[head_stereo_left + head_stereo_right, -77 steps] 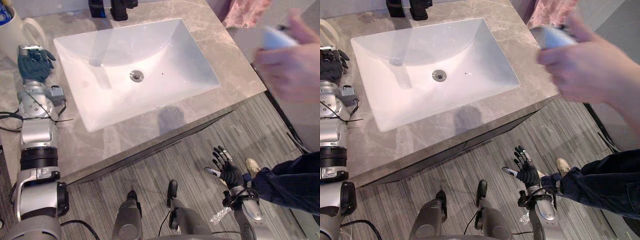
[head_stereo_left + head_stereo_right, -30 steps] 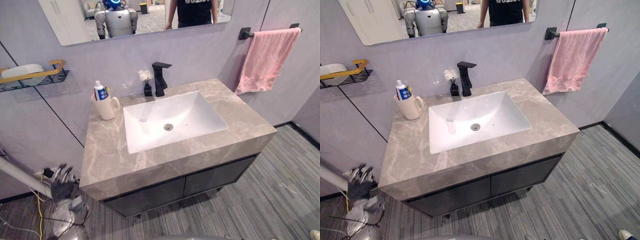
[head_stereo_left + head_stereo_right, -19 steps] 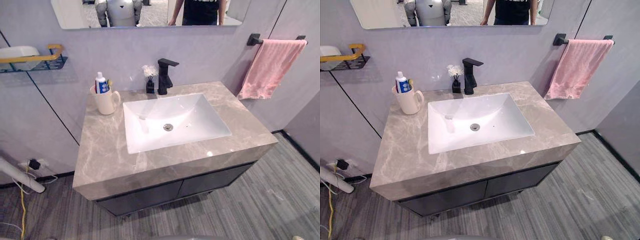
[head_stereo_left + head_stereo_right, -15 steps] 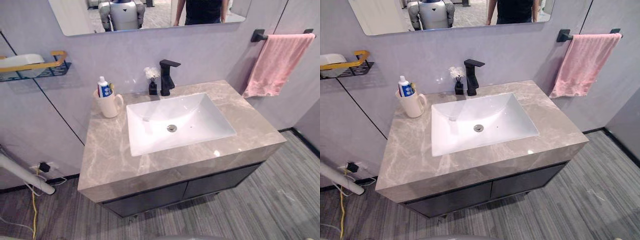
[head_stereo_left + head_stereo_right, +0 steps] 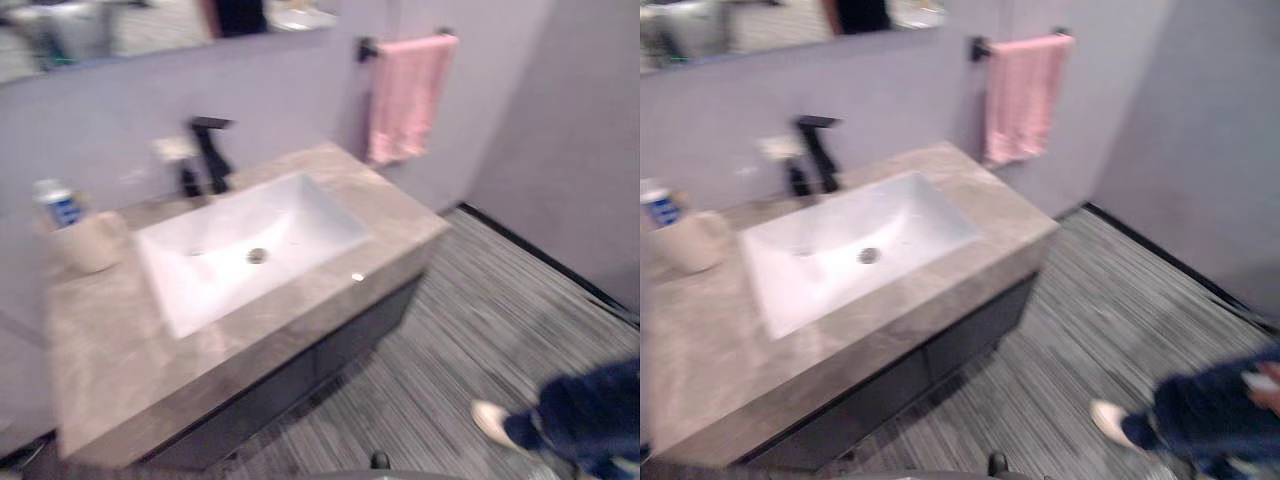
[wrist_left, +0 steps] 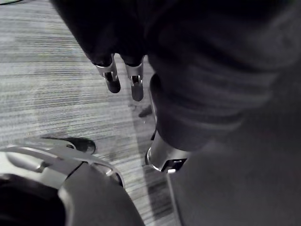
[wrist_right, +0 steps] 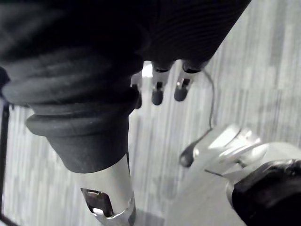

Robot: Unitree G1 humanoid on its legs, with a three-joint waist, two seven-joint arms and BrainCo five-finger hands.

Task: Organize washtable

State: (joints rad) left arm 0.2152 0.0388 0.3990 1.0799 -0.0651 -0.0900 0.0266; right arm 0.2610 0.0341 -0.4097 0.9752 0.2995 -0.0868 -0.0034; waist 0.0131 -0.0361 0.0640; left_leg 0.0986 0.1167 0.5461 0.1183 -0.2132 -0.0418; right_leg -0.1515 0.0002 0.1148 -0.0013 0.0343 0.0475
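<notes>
1. Left hand (image 6: pixel 136 84): I read its fingers as straight and relaxed with the thumb apart, pointing down at the grey striped floor (image 6: pixel 56 94). It holds nothing.
2. Right hand (image 7: pixel 157 92): same condition. Its fingers are extended and the thumb is apart, it holds nothing, and the floor lies beneath it.
3. Washtable (image 5: pixel 110 350): a grey marble top over dark cabinet fronts, with the white sink (image 5: pixel 300 225) set into it. I take the sink as the reference for all positions below.
4. Black faucet (image 5: pixel 210 150): stands upright at the sink's rear rim.
5. Small dark vase (image 5: pixel 187 183) with pale flowers: behind the sink, just beside the faucet on its left.
6. Cream cup (image 5: pixel 88 240): stands upright on the marble, left of the sink's rear corner and apart from the rim. A blue-and-white tube (image 5: pixel 60 203) stands in it.
7. Pink towel (image 5: pixel 405 95): hangs from a black wall bar, behind the sink and to its right.
8. A person's dark trouser leg (image 5: pixel 585 415) and pale shoe (image 5: pixel 493 420): on the floor, well in front of the sink and to its right.
</notes>
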